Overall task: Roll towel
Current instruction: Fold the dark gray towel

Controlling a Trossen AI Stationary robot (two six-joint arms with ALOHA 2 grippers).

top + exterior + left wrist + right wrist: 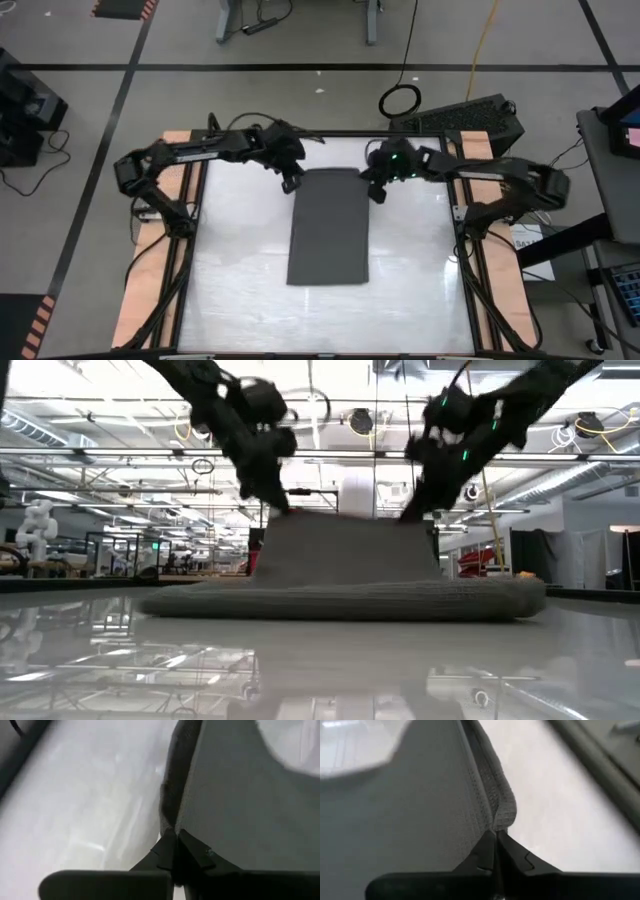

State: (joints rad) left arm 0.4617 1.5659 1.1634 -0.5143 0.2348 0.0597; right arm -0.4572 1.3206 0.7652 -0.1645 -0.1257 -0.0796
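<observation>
We see the towel (329, 226) partly on the white bench (240, 290), its far edge held up by both pincers. The left pincer (176, 836) and right pincer (495, 833) are each closed on a far corner. We judge the cloth soft, light and limp; corner grips suit rolling.

Legible text, labels, brands, numbers, signs: none. No readable marking in any view, neither on the plain dark charcoal-grey cloth towel (329, 226) nor on the white surface (240, 260) that carries it.
</observation>
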